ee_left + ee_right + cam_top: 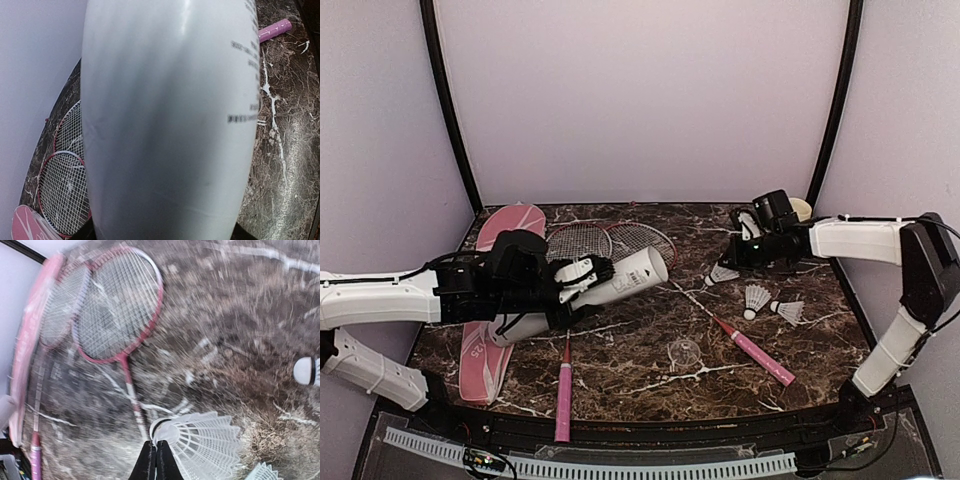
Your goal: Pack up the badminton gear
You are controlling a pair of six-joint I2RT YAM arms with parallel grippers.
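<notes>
My left gripper (582, 280) is shut on the white tube (625, 278), which it holds tilted above the table, open end to the right. The tube (170, 125) fills the left wrist view and hides the fingers. At the back right, my right gripper (745, 238) is shut on a white shuttlecock (200, 440) at its skirt, its fingertips (156, 444) pressed together. Three more shuttlecocks (723, 273) (757, 297) (788, 310) lie on the table. Two red-rimmed racquets (578, 241) (642, 238) lie with their heads overlapping, pink handles toward the front. The pink cover (480, 360) lies at the left.
A cream mug (801, 208) stands behind the right gripper at the back right corner. A small clear lid (685, 352) rests on the marble table (640, 380) between the two pink handles (563, 400) (760, 360). Walls close the back and sides.
</notes>
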